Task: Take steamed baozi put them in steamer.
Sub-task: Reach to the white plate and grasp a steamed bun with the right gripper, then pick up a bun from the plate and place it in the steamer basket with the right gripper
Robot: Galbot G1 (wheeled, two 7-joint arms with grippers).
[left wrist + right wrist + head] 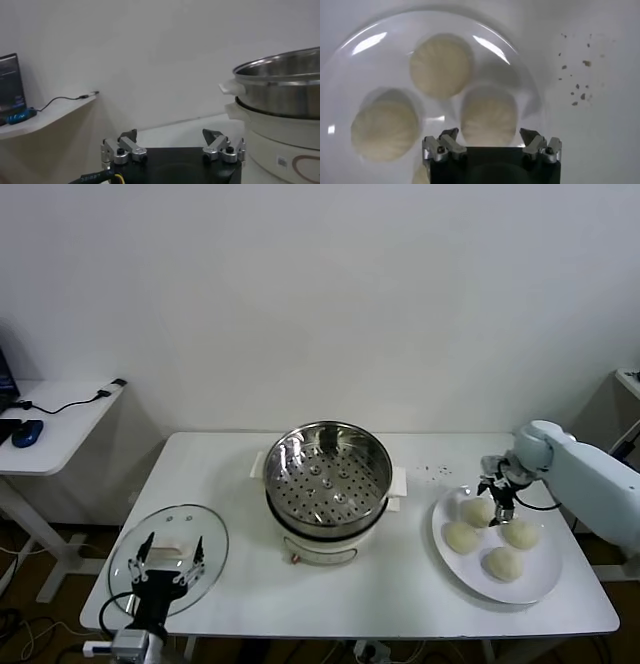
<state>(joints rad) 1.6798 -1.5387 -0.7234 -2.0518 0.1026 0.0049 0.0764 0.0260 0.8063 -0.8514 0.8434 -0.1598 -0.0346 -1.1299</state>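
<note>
Several cream-white steamed baozi lie on a white plate [547, 582] at the table's right end. My right gripper [498, 502] hangs open just above the plate's far-left baozi [477, 512]. In the right wrist view that baozi [489, 116] sits between the spread fingertips of the right gripper [490, 134], untouched, with other baozi [441, 65] [384, 131] on the plate [350, 52] around it. The shiny steamer [328, 479] stands empty at the table's middle. My left gripper [168, 559] waits open at the front left, shown in its wrist view [171, 135] beside the steamer [280, 95].
A round glass lid [208, 536] with a white knob lies under the left gripper near the table's front-left corner. Dark crumbs [435, 471] speckle the table between steamer and plate. A small white side table [60, 419] stands off to the left.
</note>
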